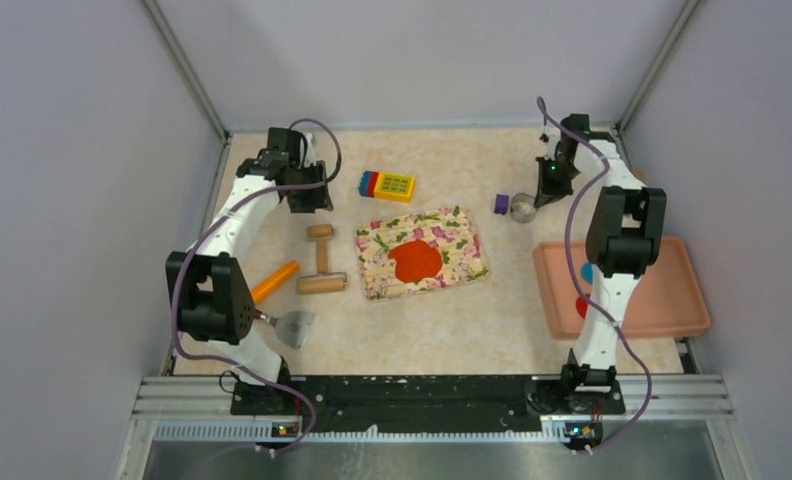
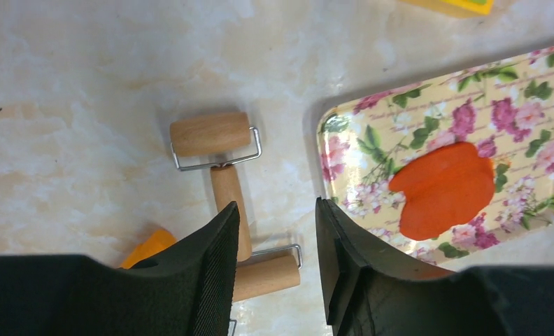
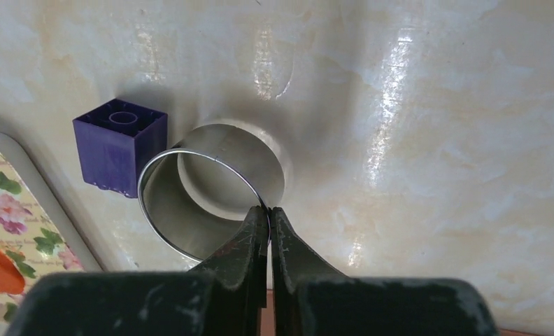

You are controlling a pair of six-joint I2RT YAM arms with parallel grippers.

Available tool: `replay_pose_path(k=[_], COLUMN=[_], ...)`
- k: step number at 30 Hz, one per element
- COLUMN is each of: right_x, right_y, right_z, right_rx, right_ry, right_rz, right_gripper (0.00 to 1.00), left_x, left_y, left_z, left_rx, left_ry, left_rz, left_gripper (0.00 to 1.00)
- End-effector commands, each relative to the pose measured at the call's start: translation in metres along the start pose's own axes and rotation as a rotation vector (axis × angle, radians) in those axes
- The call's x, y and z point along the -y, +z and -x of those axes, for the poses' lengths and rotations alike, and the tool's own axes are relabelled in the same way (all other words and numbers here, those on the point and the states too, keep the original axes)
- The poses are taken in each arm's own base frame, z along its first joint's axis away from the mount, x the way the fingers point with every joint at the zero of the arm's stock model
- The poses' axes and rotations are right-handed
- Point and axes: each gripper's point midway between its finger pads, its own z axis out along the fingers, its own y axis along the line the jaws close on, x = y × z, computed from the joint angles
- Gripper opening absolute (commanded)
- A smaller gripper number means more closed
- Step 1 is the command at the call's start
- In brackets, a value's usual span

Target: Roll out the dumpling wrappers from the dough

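Observation:
The red-orange dough [image 1: 417,260] [image 2: 445,187] lies as a flat patch on the floral tray [image 1: 467,240] [image 2: 344,140] in the middle of the table. Left of the tray lies a wooden double-ended rolling pin [image 1: 321,262] [image 2: 226,189]. My left gripper [image 1: 307,195] [image 2: 278,206] hangs open just behind the pin's far roller, with nothing between its fingers. My right gripper [image 1: 547,190] [image 3: 268,210] is shut on the thin wall of the metal ring [image 1: 523,207] [image 3: 190,189] at the back right. A small red piece [image 1: 581,306] shows beside the right arm; I cannot tell whether it is a dumpling wrapper.
A purple block [image 1: 501,203] [image 3: 120,143] touches the ring's left side. A yellow, blue and red brick [image 1: 388,185] sits behind the floral tray. An orange carrot toy [image 1: 274,281] and a metal scraper [image 1: 294,326] lie near the left arm. A pink tray [image 1: 662,290] stands at the right.

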Motion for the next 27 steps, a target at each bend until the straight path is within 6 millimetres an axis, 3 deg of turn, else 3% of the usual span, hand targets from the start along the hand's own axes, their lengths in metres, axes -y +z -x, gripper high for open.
replay_pose_path(k=[1, 4, 8, 11, 13, 16, 18, 22, 27], right_x=[-0.008, -0.036, -0.107, -0.152, -0.171, -0.207, -0.228, -0.256, -0.270], right_y=[-0.048, -0.075, -0.093, -0.101, -0.109, -0.123, -0.122, -0.122, -0.118], right_z=[0.033, 0.031, 0.014, 0.005, 0.012, 0.023, 0.024, 0.016, 0.003], right_rx=[0.124, 0.155, 0.161, 0.178, 0.229, 0.299, 0.291, 0.296, 0.282], right_ry=[-0.028, -0.071, -0.178, -0.191, -0.151, -0.132, -0.147, -0.180, -0.202], right_rz=[-0.039, 0.019, 0.126, 0.191, 0.178, 0.232, 0.251, 0.272, 0.273], right_gripper=[0.00, 0.00, 0.00, 0.00, 0.00, 0.00, 0.00, 0.00, 0.00], left_x=[0.032, 0.051, 0.090, 0.133, 0.164, 0.198, 0.210, 0.216, 0.223], left_y=[-0.033, -0.040, -0.039, -0.049, -0.063, -0.079, -0.079, -0.057, -0.042], left_z=[0.036, 0.045, 0.048, 0.048, 0.052, 0.059, 0.058, 0.054, 0.055], left_rx=[0.125, 0.163, 0.153, 0.154, 0.220, 0.297, 0.291, 0.220, 0.211], left_ry=[0.035, 0.034, 0.034, 0.114, 0.218, 0.234, 0.209, 0.116, 0.082], left_rz=[-0.130, -0.211, -0.348, -0.469, -0.535, -0.627, -0.653, -0.637, -0.659], left_gripper=[0.47, 0.47, 0.46, 0.45, 0.45, 0.47, 0.48, 0.47, 0.46])
